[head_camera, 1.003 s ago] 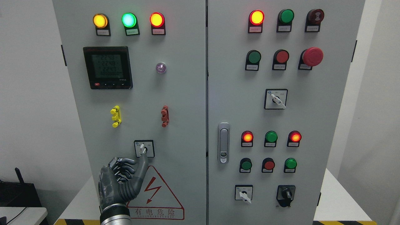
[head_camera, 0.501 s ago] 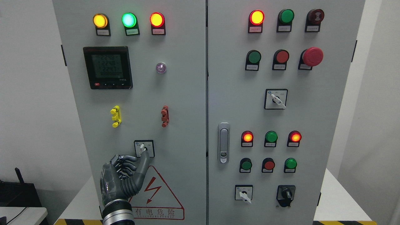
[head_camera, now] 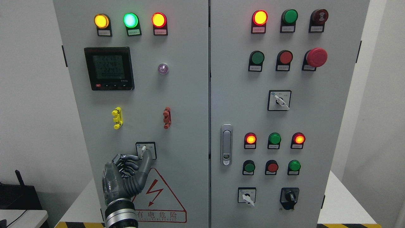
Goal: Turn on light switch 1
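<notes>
Rotary selector switch (head_camera: 145,150) low on left cabinet door (head_camera: 183,104), above triangular electric-hazard sticker (head_camera: 158,198). White knob long axis slightly off vertical, upper end tipped left, lower end toward lower right. Left hand (head_camera: 126,177) directly below switch, arm entering at bottom edge. One extended finger (head_camera: 146,160) reaches up, tip touching knob's lower end; remaining fingers curled, gripping nothing.
</notes>
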Available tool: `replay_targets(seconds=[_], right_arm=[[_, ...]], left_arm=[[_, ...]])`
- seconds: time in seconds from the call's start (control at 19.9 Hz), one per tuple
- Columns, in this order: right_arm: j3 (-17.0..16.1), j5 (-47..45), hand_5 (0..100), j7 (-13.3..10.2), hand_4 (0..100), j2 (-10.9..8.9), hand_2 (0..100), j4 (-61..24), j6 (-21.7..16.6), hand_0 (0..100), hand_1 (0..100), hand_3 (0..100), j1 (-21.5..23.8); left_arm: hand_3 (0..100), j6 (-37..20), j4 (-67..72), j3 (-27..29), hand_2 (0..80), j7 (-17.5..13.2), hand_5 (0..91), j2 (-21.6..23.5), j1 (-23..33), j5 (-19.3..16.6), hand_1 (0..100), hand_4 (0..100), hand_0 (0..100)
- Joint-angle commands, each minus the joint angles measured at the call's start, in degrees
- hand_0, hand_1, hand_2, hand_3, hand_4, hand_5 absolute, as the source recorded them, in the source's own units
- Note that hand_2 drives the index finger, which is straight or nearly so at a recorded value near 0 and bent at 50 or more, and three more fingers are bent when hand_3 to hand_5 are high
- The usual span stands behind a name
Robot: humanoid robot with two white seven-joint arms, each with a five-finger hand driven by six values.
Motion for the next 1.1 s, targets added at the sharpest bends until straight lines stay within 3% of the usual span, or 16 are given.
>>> replay_targets(seconds=[0.0,1.05], right_arm=[[1.0,-1.4,0,0.0,0,0.04,0,0.0,0.0,12,39,0,0.0],[1.0,-1.4,0,0.0,0,-0.05,0,0.0,0.0,12,39,0,0.0]], left_arm=[[83,0.3,0.4,-0.5,59.0,0.1,80.5,-0.2,-0.3,-0.4,58,85,10],[85,1.1,1.8,-0.8,60.4,1.0,81.4,-0.4,-1.2,-0.4,53,87,14]])
